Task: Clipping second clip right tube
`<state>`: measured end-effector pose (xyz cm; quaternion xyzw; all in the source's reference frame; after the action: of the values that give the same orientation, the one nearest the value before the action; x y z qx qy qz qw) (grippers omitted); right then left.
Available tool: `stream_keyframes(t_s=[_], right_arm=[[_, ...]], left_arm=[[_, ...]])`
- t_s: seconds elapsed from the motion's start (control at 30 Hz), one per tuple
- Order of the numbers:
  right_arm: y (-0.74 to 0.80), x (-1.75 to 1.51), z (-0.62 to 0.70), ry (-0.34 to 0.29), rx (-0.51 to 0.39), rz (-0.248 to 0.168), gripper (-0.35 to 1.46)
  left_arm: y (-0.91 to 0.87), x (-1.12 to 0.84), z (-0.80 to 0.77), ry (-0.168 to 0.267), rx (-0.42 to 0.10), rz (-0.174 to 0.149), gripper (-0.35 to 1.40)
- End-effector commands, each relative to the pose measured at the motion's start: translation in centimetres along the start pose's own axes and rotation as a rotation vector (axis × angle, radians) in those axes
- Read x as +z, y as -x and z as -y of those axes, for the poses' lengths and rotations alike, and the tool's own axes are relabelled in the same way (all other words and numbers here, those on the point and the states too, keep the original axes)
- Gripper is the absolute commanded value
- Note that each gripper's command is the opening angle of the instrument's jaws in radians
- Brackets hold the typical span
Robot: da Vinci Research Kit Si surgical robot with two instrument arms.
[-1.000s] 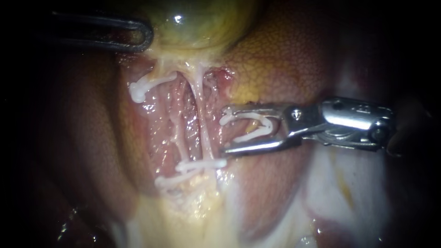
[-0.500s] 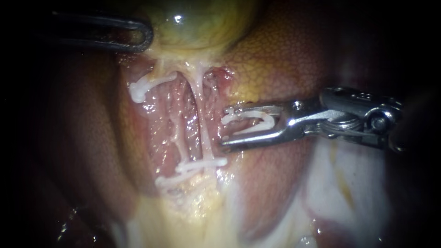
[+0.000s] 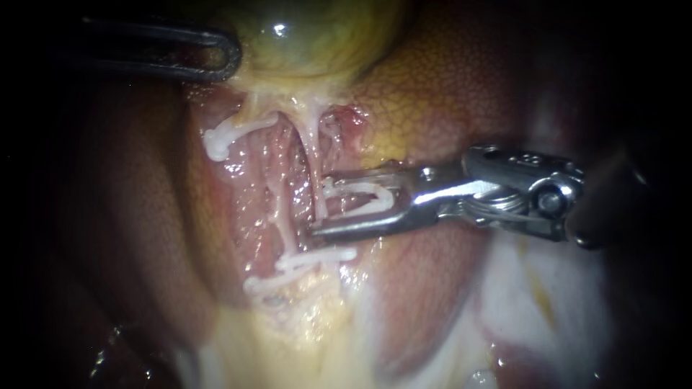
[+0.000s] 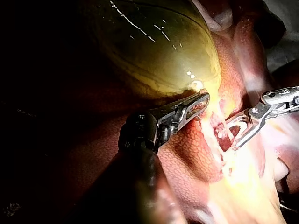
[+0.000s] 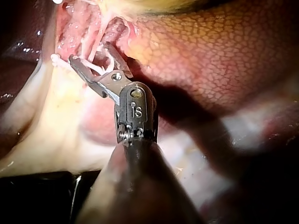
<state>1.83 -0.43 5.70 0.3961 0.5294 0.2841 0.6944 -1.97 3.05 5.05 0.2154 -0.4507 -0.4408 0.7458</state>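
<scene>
Right tube [image 3: 313, 151]: pale strand running down from the gallbladder [image 3: 317, 36].
Right instrument [image 3: 317, 207]: reaches the right tube from over the liver [image 3: 447, 94]; jaws stand apart, each bearing on an arm of the loaded clip [image 3: 360, 198].
Loaded clip: white, its mouth at the right tube; whether the tube lies inside is unclear.
Seated clip [image 3: 317, 257]: across the right tube, beyond the jaws, away from the gallbladder.
Left instrument [image 3: 229, 56]: left of the right tube's gallbladder end, jaws clamped on the gallbladder's edge.

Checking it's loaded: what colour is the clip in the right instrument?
The clip is white, clearest in the endoscope view.
</scene>
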Motion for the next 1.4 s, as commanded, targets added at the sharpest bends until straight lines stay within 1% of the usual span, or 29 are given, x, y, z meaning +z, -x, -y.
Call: stream_keyframes(t_s=[0.03, 0.1, 0.2, 0.37, 0.57, 0.7, 0.77, 0.8, 0.97, 1.2, 1.3, 1.37, 1.4], right_arm=[[0.01, 0.02, 0.00, -0.014, 0.002, -0.007, 0.49], [0.02, 0.07, 0.00, -0.050, 0.009, -0.027, 0.49], [0.02, 0.12, 0.00, -0.108, -0.004, -0.056, 0.49], [0.02, 0.17, 0.05, -0.213, -0.014, -0.115, 0.47], [0.01, 0.20, 0.19, -0.304, -0.023, -0.140, 0.45], [-0.03, 0.25, 0.27, -0.342, -0.024, -0.150, 0.44], [-0.05, 0.26, 0.28, -0.349, -0.017, -0.160, 0.43], [-0.07, 0.26, 0.28, -0.348, -0.021, -0.171, 0.43], [-0.12, 0.24, 0.25, -0.349, -0.016, -0.192, 0.40], [-0.13, 0.22, 0.17, -0.330, -0.013, -0.203, 0.33], [-0.12, 0.21, 0.15, -0.329, -0.013, -0.203, 0.25], [-0.11, 0.20, 0.14, -0.330, -0.013, -0.203, 0.14], [-0.11, 0.19, 0.13, -0.330, -0.013, -0.203, 0.06]], left_arm=[[0.00, 0.00, 0.00, 0.000, 0.000, 0.000, -0.35], [0.00, 0.00, 0.00, 0.000, 0.000, 0.000, -0.35], [0.00, 0.00, 0.00, 0.000, 0.000, 0.000, -0.35], [0.00, 0.00, 0.00, 0.000, 0.000, 0.000, -0.35], [0.00, 0.00, 0.00, 0.000, 0.000, 0.000, -0.35], [-0.01, 0.00, 0.00, 0.000, 0.000, 0.000, -0.35], [0.00, 0.00, 0.00, 0.000, 0.000, 0.000, -0.35], [0.00, 0.00, 0.00, 0.000, 0.000, 0.000, -0.35], [0.00, 0.00, 0.00, 0.000, 0.000, 0.000, -0.35], [0.00, 0.00, 0.00, 0.000, 0.000, 0.000, -0.35], [0.00, 0.00, 0.00, 0.000, 0.000, 0.000, -0.35], [0.00, 0.00, 0.00, 0.000, 0.000, 0.000, -0.35], [0.00, 0.00, 0.00, 0.000, 0.000, 0.000, -0.35]])
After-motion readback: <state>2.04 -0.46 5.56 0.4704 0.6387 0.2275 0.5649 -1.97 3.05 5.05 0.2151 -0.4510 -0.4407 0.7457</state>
